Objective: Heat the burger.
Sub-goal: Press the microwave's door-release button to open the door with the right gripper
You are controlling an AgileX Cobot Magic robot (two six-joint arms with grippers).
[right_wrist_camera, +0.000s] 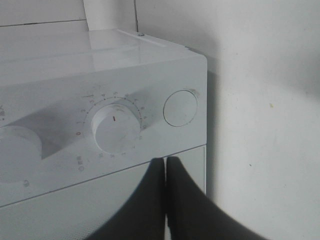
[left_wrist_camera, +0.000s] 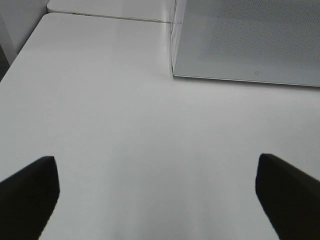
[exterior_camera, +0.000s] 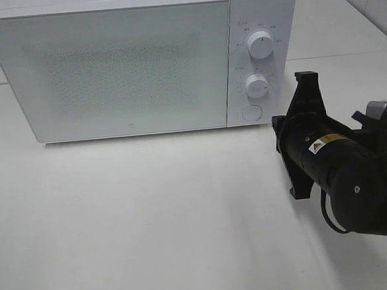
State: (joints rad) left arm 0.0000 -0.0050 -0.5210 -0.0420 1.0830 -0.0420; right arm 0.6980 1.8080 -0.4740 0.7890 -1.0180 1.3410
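Note:
The burger is out of view. A white microwave stands at the back of the table with its door closed. Its panel carries an upper dial, a lower dial and a round button. My right gripper is shut on nothing, just right of the panel's lower corner. In the right wrist view the shut gripper sits close in front of the panel, near the lower dial and the button. My left gripper is open over bare table, with the microwave's corner ahead.
The white table stretches in front of the microwave. The black right arm fills the right side above the table. A second white tabletop adjoins behind the microwave.

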